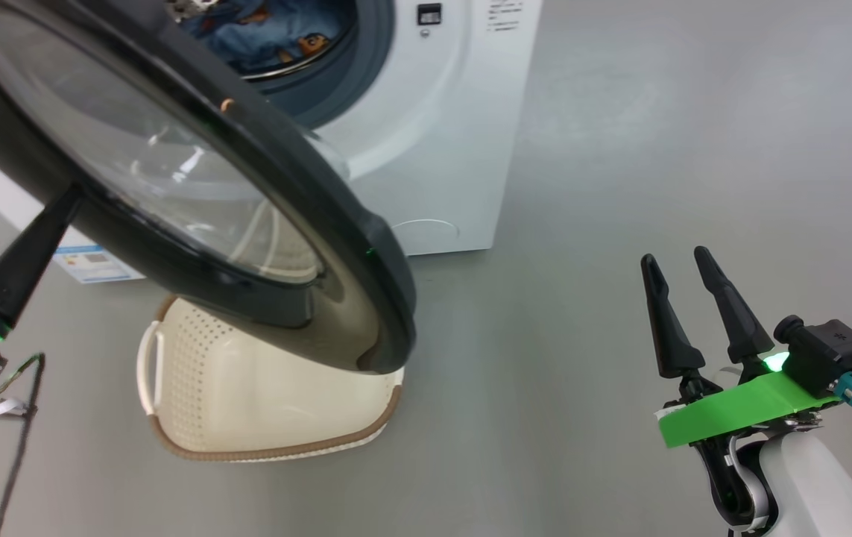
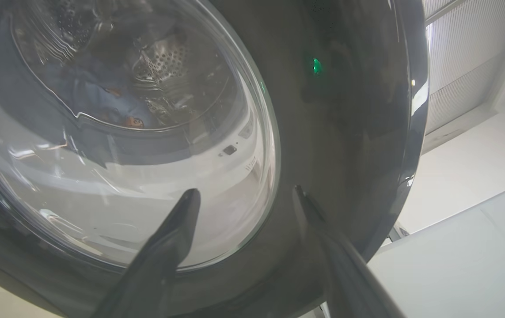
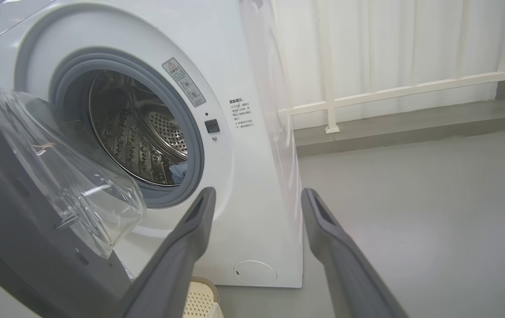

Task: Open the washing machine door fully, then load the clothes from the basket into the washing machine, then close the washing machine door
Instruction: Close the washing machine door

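Observation:
The washing machine (image 1: 440,149) stands with its door (image 1: 351,246) swung partly out, the black rim and glass bowl hanging over the basket (image 1: 247,403). Light-blue printed clothes (image 1: 276,33) lie inside the steel drum. The basket's inside looks bare. My left gripper (image 2: 244,192) is open, its tips against the door's outer face (image 2: 345,132) at the edge of the glass. One of its fingers (image 1: 23,257) reaches up to the rim at the lower left. My right gripper (image 1: 675,257) is open in free air to the right, well away from the machine (image 3: 252,176).
Grey floor spreads to the right of the washer. A blue label sticker (image 1: 94,265) sits low on the machine's front behind the door. A white railing (image 3: 411,90) and pale curtain run along the wall beyond. The basket's edge (image 3: 199,300) lies below the door.

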{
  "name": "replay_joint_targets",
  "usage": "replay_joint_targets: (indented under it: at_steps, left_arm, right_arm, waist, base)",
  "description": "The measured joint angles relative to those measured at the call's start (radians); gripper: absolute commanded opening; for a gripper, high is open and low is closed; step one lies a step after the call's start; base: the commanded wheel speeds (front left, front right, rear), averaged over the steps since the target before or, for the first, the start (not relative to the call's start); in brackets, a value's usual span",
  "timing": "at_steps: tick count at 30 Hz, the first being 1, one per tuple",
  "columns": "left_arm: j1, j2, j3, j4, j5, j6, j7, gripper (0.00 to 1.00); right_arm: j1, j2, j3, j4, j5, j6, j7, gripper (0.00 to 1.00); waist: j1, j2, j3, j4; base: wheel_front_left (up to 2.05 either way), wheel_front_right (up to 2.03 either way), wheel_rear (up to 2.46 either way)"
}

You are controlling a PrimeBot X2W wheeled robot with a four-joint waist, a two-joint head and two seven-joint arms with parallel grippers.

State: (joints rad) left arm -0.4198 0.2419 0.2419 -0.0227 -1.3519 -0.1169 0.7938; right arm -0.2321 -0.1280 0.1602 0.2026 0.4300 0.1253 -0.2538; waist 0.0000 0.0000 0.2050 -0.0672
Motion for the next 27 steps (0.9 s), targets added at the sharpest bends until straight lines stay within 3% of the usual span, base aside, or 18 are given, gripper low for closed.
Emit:
replay_joint_targets:
  at_steps: [5, 13, 18, 27]
  left_arm:
    - [0.053, 0.024, -0.005, -0.045, 0.109, -0.006, -0.149, 1.00]
    - [0.180, 0.121, -0.146, -0.071, 0.355, -0.007, -0.542, 1.00]
    - [0.214, 0.161, -0.218, -0.011, 0.460, -0.007, -0.760, 1.00]
    - [0.222, 0.184, -0.305, 0.167, 0.589, -0.007, -0.996, 1.00]
  right_arm:
    - [0.000, -0.003, -0.004, -0.003, 0.000, 0.000, 0.000, 1.00]
    - [-0.001, -0.010, -0.005, -0.003, -0.002, 0.000, 0.000, 1.00]
    - [-0.001, -0.019, -0.005, -0.002, -0.002, 0.000, 0.000, 1.00]
    - [-0.001, -0.026, -0.004, -0.002, -0.002, 0.000, 0.000, 1.00]
  waist:
    - [0.0000, 0.0000, 0.000, 0.034]
    - [0.0000, 0.0000, -0.001, 0.067]
    - [0.0000, 0.0000, -0.007, 0.076]
    - [0.0000, 0.0000, -0.011, 0.068]
  base:
    - [0.00, 0.00, 0.00]
    - [0.00, 0.00, 0.00]
    - [0.00, 0.00, 0.00]
    - [0.00, 0.00, 0.00]
